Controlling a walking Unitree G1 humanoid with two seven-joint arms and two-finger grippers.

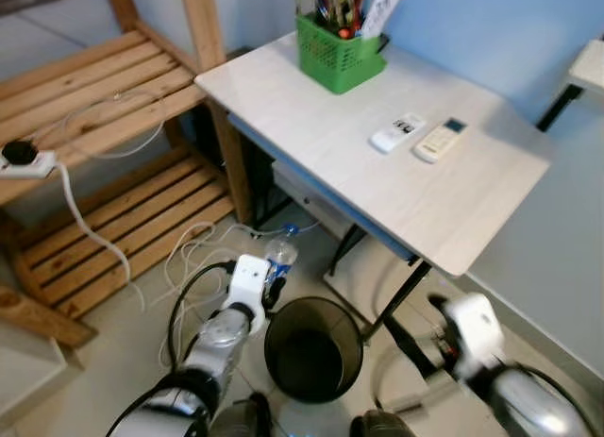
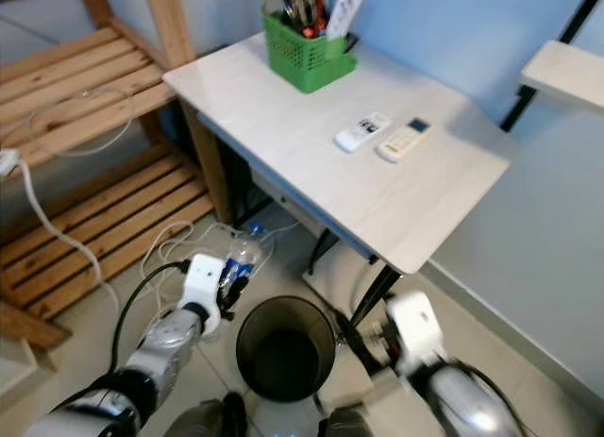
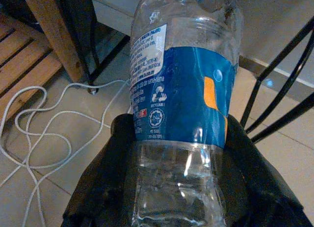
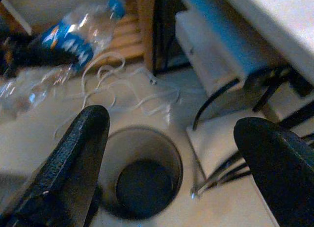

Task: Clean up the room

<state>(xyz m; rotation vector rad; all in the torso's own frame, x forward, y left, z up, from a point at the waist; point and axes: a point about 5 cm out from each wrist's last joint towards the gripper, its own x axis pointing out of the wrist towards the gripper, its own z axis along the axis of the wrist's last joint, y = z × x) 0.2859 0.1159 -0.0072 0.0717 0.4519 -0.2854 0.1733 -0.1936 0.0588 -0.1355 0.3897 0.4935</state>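
Pale floor tiles carry a round black waste bin [image 1: 312, 347] beside the legs of a white desk [image 1: 377, 163]. Left gripper [image 3: 176, 188]: fingers clamped on a clear plastic bottle [image 1: 279, 256] with a blue label, held just left of the bin's rim, cap pointing away from the robot toward the desk. Right gripper [image 4: 176, 158]: fingers spread wide, holding nothing, positioned on the bin's right. On the desk stand a green basket [image 1: 337, 48] and two white remotes [image 1: 418, 136]. White cables [image 1: 198, 248] lie before a wooden shelf [image 1: 104, 126].

White desk [image 1: 311, 135]: green basket [image 1: 337, 52] (pens), two remotes [image 1: 420, 135].
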